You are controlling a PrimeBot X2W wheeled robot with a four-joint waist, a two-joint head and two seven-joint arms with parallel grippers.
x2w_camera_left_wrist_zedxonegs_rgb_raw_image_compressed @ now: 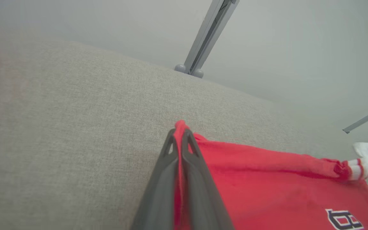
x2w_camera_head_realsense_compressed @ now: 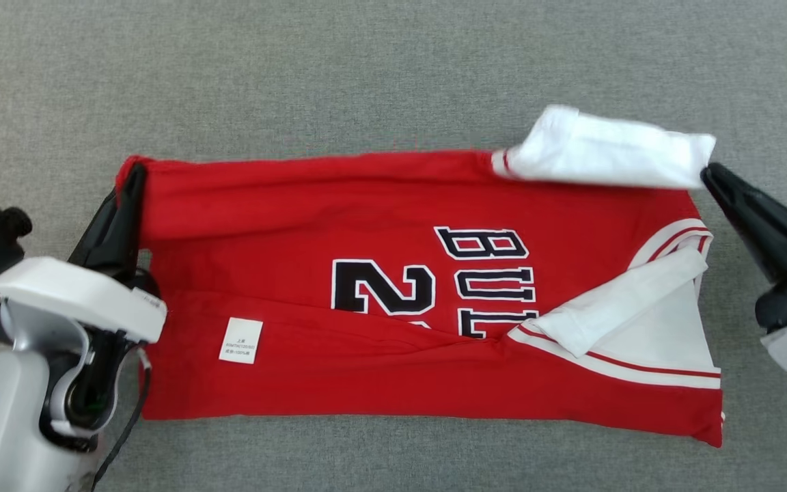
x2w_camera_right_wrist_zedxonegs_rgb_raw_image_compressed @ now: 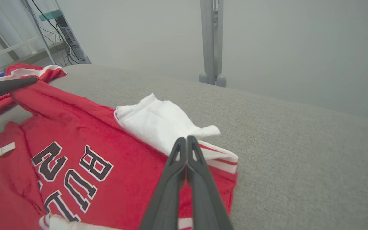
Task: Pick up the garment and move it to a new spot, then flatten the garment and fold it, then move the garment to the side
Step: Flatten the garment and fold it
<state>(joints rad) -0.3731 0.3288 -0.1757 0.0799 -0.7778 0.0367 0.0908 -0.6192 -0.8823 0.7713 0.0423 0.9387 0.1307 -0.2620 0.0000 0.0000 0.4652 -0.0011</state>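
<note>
Red Bulls jersey lay on grey cloth surface, long axis L–R across the robot. At its far-left corner the left gripper was clamped on the fabric. The right gripper, jaws together, touched the white sleeve tip at far right. Couldn't tell if it pinched. Each arm was nearest its own end.

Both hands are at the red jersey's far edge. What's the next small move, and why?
Probably draw both toward the robot, folding the far edge over the lettering: the left hand grips the jersey's far corner, the right hand is shut at the white sleeve, and the near edge is folded in.
</note>
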